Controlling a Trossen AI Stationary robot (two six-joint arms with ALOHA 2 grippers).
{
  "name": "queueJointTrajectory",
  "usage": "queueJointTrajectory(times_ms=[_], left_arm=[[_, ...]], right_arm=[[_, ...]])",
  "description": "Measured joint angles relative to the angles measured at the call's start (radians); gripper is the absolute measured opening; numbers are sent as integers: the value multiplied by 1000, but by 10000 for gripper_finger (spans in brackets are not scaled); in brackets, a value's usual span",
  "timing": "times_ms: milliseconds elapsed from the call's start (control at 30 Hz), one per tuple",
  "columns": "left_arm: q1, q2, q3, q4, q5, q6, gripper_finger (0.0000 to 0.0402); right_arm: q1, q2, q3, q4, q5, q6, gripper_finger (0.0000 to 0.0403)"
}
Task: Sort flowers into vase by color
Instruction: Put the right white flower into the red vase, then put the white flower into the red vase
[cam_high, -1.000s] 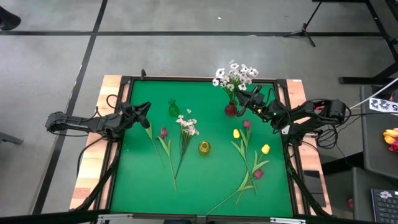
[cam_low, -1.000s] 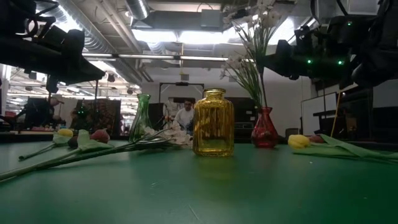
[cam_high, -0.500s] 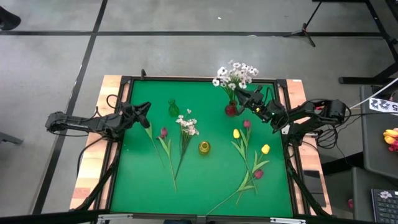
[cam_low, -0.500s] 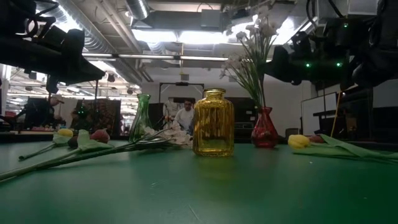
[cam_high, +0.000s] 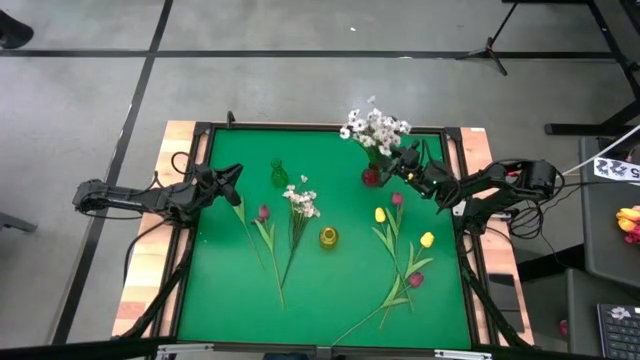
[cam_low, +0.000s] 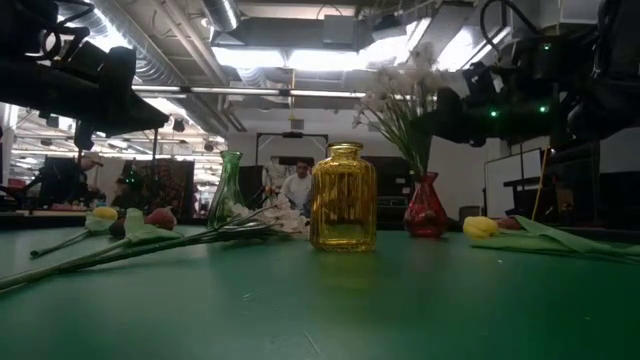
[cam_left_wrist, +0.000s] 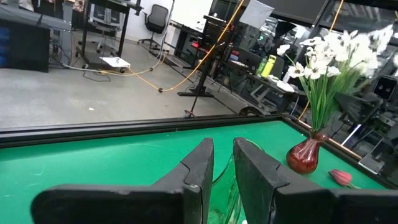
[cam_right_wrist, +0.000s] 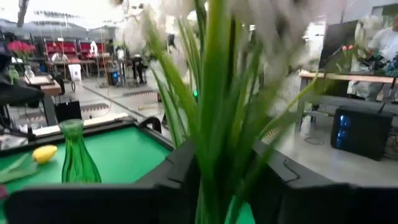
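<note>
right gripper (cam_high: 405, 163), upper right, loosely straddles the white spray (cam_high: 375, 127) in the red vase (cam_high: 371, 177); retreating crooked could topple it.

Dark jointed arms (cam_high: 130, 198), black cables

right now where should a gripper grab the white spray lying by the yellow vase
Grip the white spray on its bare green stem, about midway down, coming straight from above with the fingers across the stem. It lies flat on the mat, blossoms toward the far edge and stem running to the near edge. The blossom head is bushy, and a red tulip lies close on its left, so probably stay below the leaves.
</note>
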Motion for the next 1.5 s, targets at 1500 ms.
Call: queueJointTrajectory(times_ms=[1500], left_arm=[[0, 0, 0, 0, 1, -19, 61]], right_arm=[[10, -850, 0, -1153, -230, 385, 218]])
